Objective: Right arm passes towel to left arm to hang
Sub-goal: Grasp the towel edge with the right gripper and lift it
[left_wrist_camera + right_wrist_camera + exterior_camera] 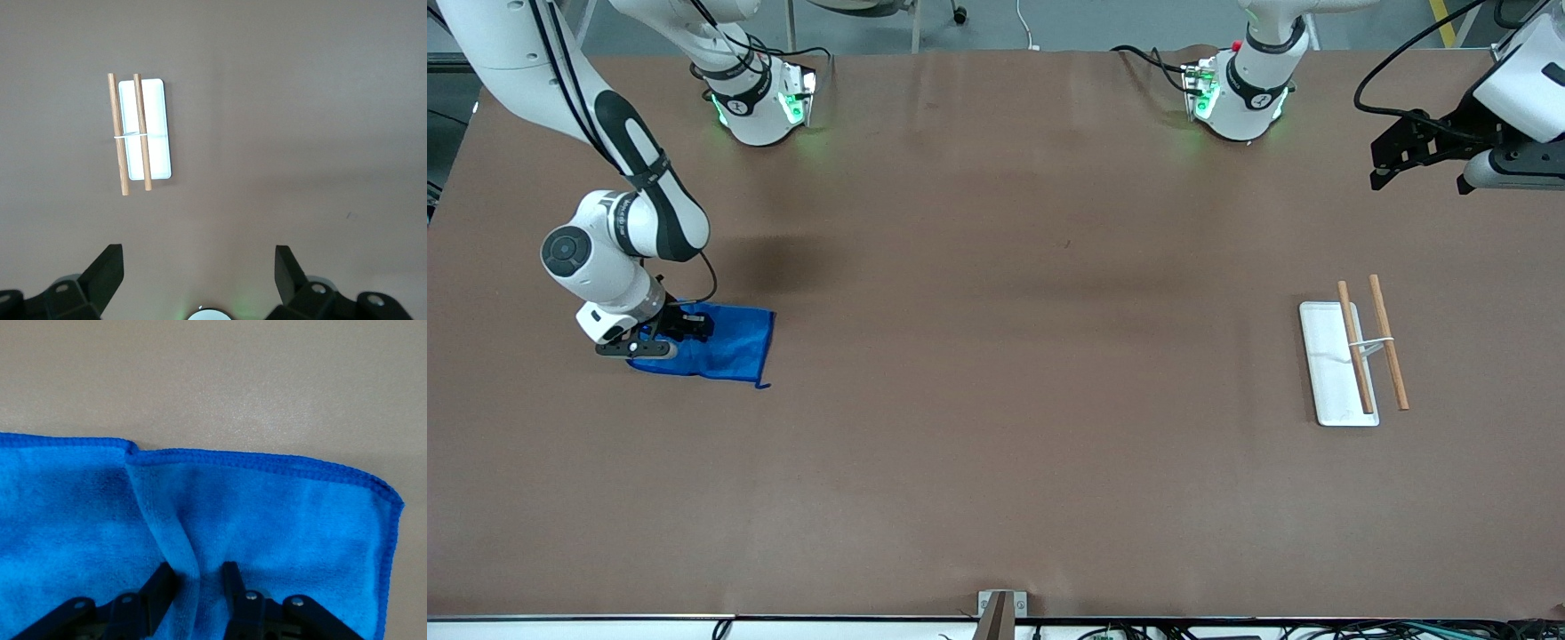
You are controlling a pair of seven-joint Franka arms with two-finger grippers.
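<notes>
The bright blue towel (725,347) lies flat on the brown table at the right arm's end. My right gripper (660,334) is down on the towel's edge. In the right wrist view its fingers (163,581) have a raised fold of the towel (287,520) between them, and the right gripper (198,577) is closing on the cloth. My left gripper (1423,178) waits open and empty in the air over the left arm's end of the table. In the left wrist view the left gripper (200,267) shows wide apart over bare table.
A small rack with a white base (1327,378) and two wooden rods (1389,342) stands at the left arm's end of the table, nearer to the front camera than the left gripper. The rack also shows in the left wrist view (157,133).
</notes>
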